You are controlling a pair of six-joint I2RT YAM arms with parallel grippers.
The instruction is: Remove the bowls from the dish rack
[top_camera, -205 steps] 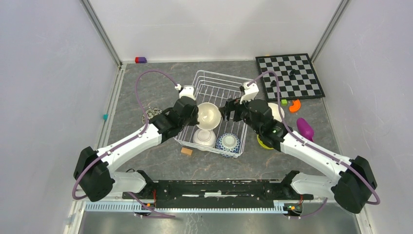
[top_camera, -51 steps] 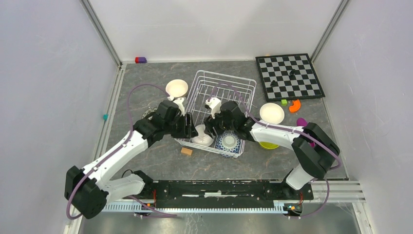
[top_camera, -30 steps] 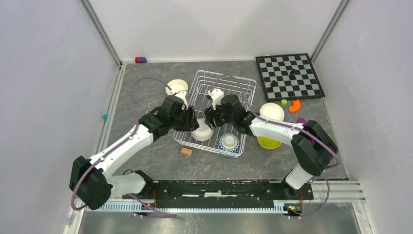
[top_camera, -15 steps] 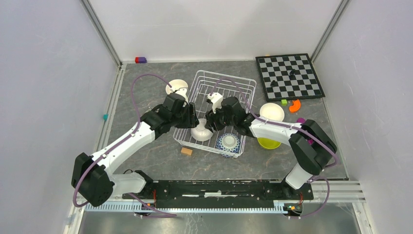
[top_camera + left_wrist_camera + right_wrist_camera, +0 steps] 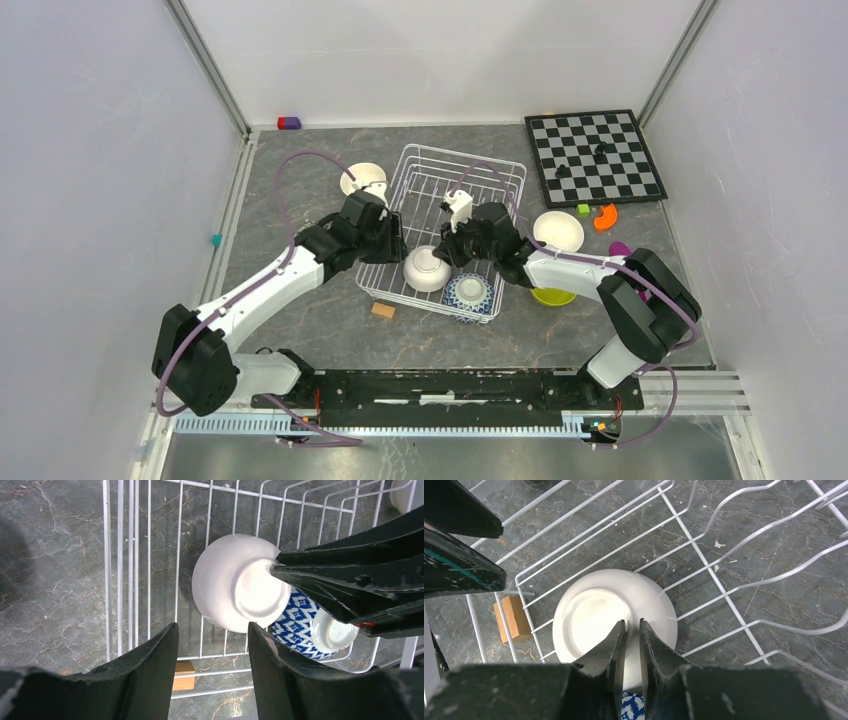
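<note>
A white bowl (image 5: 427,268) sits upside down in the near part of the white wire dish rack (image 5: 465,150). My right gripper (image 5: 632,625) is shut on the raised foot ring of this white bowl (image 5: 594,615). A blue-and-white bowl (image 5: 469,293) lies beside it in the rack's near right corner. My left gripper (image 5: 212,645) hangs open just left of the white bowl (image 5: 240,582), holding nothing. Outside the rack stand a cream bowl (image 5: 362,178) on the left and a white bowl (image 5: 558,230) on the right. A yellow-green bowl (image 5: 550,296) is mostly hidden under my right arm.
A chessboard (image 5: 595,155) lies at the back right, with an orange piece (image 5: 604,217) and a purple scoop (image 5: 622,250) nearer. A tan block (image 5: 382,311) sits by the rack's near left corner. A red-and-blue block (image 5: 289,123) is at the back wall.
My right gripper has closed onto the white bowl's foot ring and shifted a little right with it. My left gripper is now open beside the bowl.
</note>
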